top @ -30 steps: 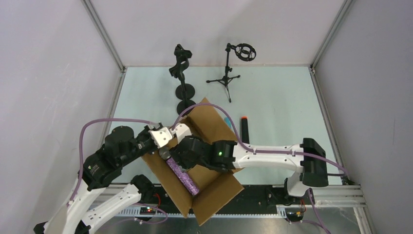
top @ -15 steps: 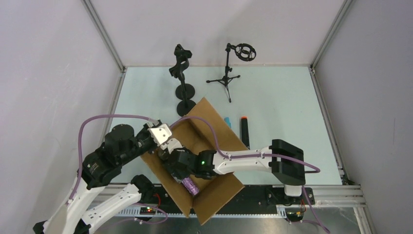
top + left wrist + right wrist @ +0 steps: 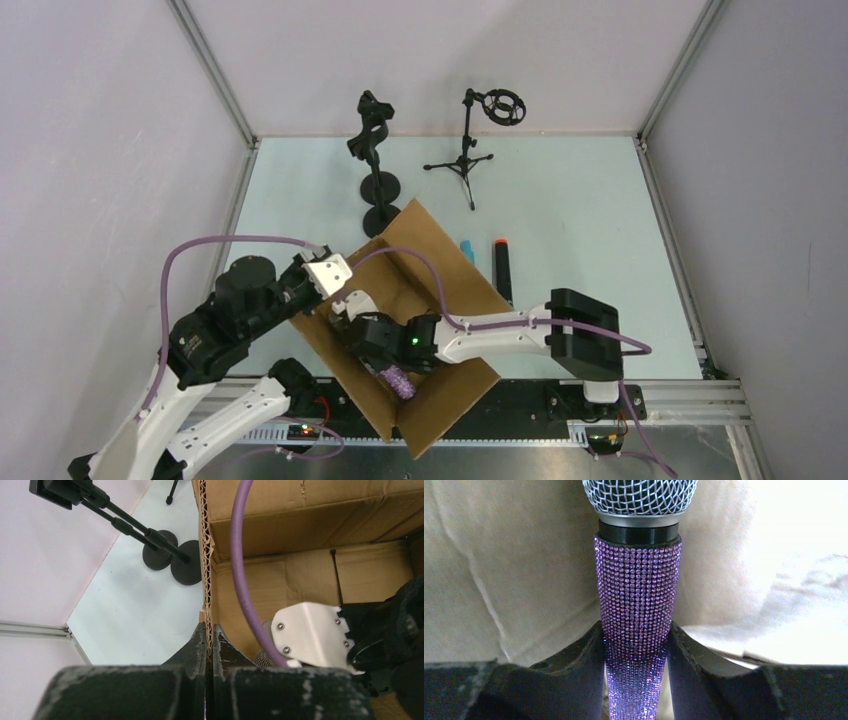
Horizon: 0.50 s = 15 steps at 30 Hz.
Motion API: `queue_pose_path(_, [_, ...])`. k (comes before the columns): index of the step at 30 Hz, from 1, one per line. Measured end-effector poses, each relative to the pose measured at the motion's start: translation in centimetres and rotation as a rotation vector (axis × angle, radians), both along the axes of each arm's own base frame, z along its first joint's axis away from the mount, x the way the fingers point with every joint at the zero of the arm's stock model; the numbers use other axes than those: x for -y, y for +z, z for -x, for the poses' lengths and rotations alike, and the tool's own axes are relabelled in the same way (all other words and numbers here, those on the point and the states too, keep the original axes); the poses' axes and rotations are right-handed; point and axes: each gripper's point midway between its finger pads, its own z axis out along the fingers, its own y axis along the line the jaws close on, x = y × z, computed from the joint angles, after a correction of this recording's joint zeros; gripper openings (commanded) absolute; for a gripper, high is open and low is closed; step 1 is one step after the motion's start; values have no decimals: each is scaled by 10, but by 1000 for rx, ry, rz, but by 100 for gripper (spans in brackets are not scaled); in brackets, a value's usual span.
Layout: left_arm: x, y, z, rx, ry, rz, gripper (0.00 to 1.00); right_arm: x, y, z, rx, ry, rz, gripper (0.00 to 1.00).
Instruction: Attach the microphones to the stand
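The left arm (image 3: 215, 335) rose from its base at the near-left corner. It was folded at the elbow, with the wrist pointing right and away. The left gripper (image 3: 210, 630) was pinched tight on the upright edge of the cardboard wall (image 3: 206, 555), one finger on each side. The right arm (image 3: 500, 328) lay low, stretched leftward from its base, with the forearm nearly level and the wrist tipped down. The right gripper (image 3: 372, 342) was clamped on the glittery purple microphone (image 3: 638, 605), with both fingers (image 3: 574, 662) pressed against the handle a little way from the mesh head.
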Motion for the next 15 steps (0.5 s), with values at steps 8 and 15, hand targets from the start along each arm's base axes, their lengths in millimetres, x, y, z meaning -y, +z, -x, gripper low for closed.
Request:
queue_pose_path(8, [3,-5,-2,6,-5,8,0,52,101,-11,97,-27,-98,0])
queue_pose_path(15, [-5,-13,-9,2,56,-21,0,135,248,-20,174,-124,-419,0])
